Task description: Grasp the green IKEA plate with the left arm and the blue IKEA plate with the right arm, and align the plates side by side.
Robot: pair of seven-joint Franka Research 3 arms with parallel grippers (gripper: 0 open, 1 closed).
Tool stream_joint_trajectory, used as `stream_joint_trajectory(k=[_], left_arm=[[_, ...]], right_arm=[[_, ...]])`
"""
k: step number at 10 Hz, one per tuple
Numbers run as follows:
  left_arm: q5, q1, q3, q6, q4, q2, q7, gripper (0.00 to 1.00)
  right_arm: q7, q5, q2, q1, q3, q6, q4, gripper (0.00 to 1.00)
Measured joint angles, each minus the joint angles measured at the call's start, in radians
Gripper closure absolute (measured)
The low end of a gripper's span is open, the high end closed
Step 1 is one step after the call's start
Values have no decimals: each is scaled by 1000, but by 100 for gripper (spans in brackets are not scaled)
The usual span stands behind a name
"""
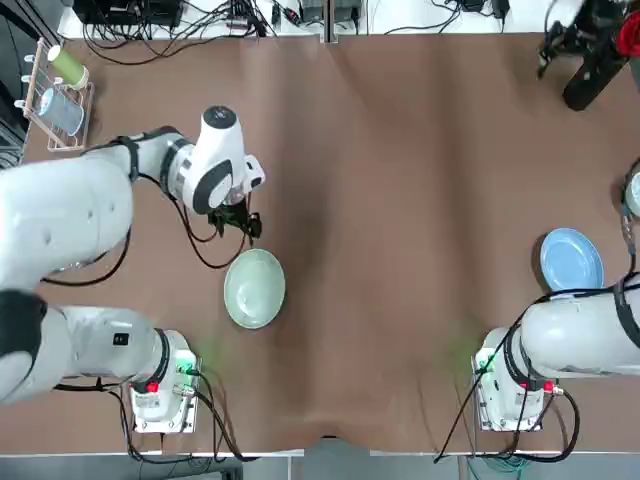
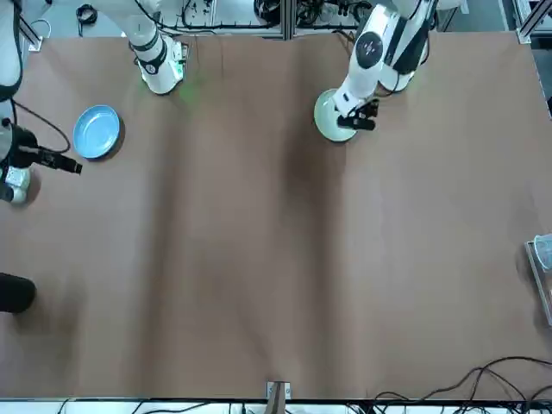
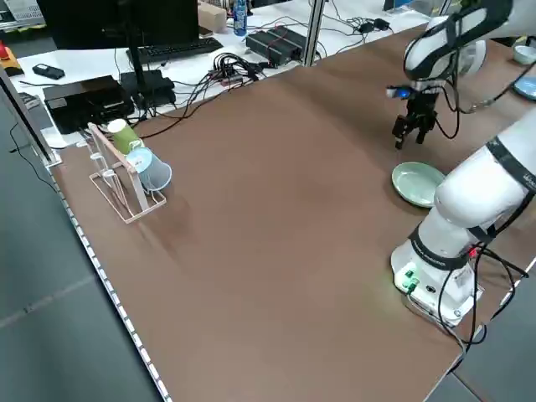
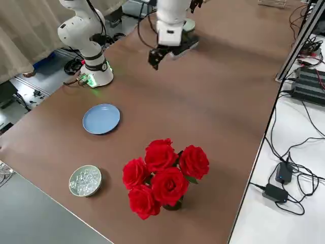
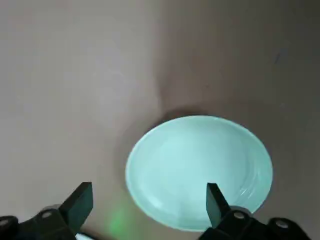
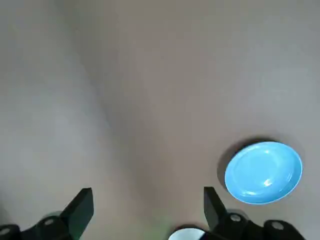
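Note:
The green IKEA plate (image 1: pixel 254 288) lies flat in front of the left arm's base. My left gripper (image 1: pixel 240 222) hangs open above the table, just past the plate's far rim, and holds nothing. In the left wrist view the green plate (image 5: pixel 200 170) shows between and beyond the spread fingers (image 5: pixel 80 200). The blue IKEA plate (image 1: pixel 571 260) lies near the table's right edge. My right gripper (image 2: pixel 73 166) is raised high above the table beyond it, open with nothing in it; the blue plate (image 6: pixel 263 171) sits far below, to one side of it.
A wire rack (image 1: pixel 60 95) with a green and a blue cup stands at the far left corner. A vase of red roses (image 4: pixel 162 178) and a small pale green bowl (image 4: pixel 85 180) stand along the right edge, beyond the blue plate.

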Motion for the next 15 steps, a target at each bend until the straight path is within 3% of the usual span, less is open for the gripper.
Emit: stream_joint_trajectory(k=[3, 5, 8, 11, 15], left_arm=[[0, -2, 1, 80, 6, 139, -55, 1], [7, -23, 1, 125, 6, 217, -97, 1], [79, -50, 1, 202, 8, 337, -190, 1], [136, -65, 3, 280, 23, 439, -259, 1], [220, -63, 51, 288, 93, 463, -261, 0]], right_arm=[[-29, 0, -92, -129, -4, 110, -290, 3], [-101, -2, -98, -214, -4, 183, -426, 3], [-269, -2, -96, -359, -5, 401, -624, 4], [-459, -3, -14, -488, -5, 562, -695, 4], [-553, -1, 150, -525, 1, 682, -693, 6]])
